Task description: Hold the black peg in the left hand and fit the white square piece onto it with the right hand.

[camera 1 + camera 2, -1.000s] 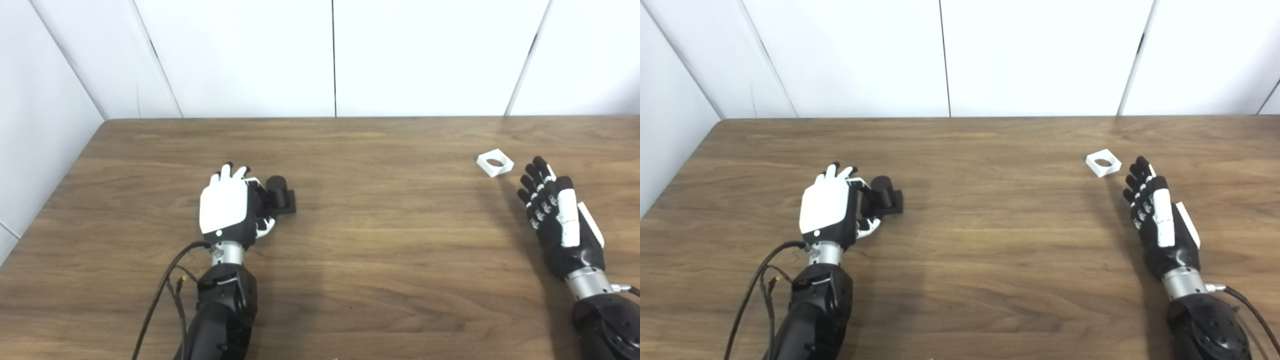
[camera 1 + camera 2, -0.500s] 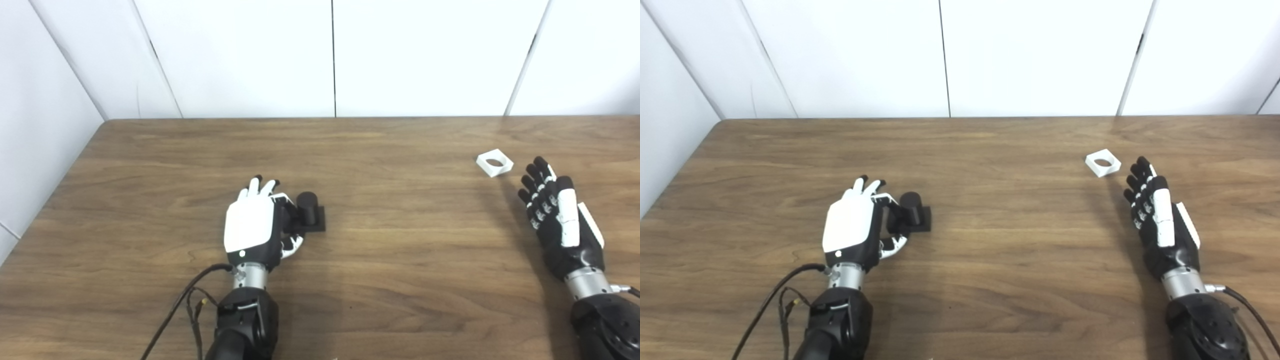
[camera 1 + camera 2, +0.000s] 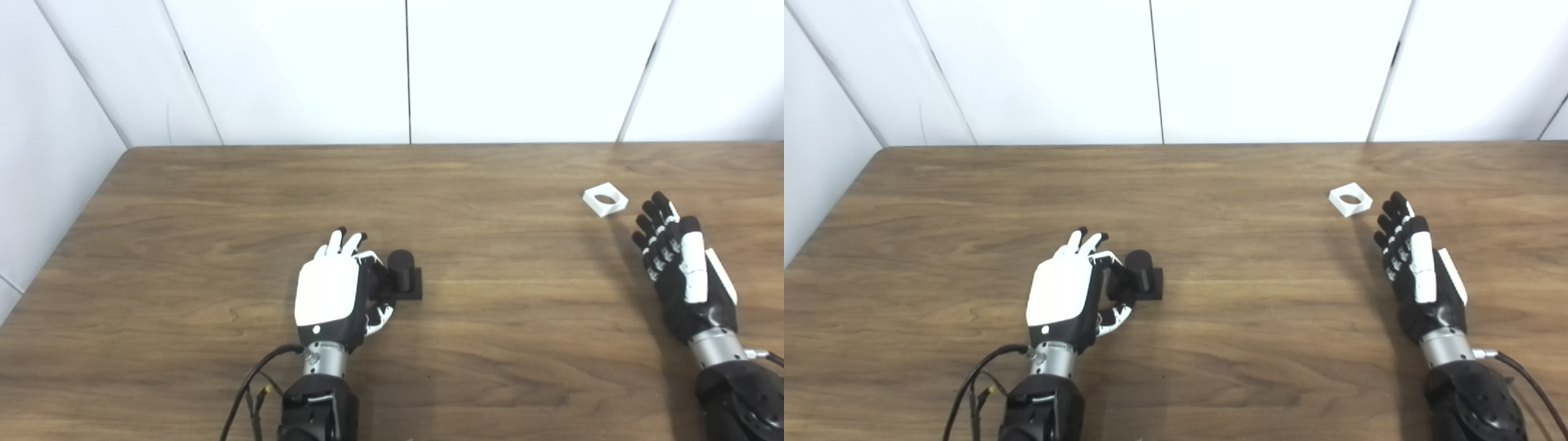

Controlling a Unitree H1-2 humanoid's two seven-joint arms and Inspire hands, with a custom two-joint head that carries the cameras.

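Note:
The black peg (image 3: 402,278), a short cylinder on a square black base, sits upright at the table's middle near the front. My left hand (image 3: 327,294) is shut on it from its left side, white back facing up, fingers curled around the base. The white square piece (image 3: 605,201), with a round hole in it, lies flat on the table at the right. My right hand (image 3: 680,263) hovers just right of and nearer than the piece, open, fingers stretched toward it without touching it.
The wooden table (image 3: 490,184) ends at white wall panels at the back and on the left. A black cable (image 3: 248,392) trails from my left forearm near the front edge.
My left hand has carried the black peg to the right and nearer the front edge. The right hand and the white piece have barely moved.

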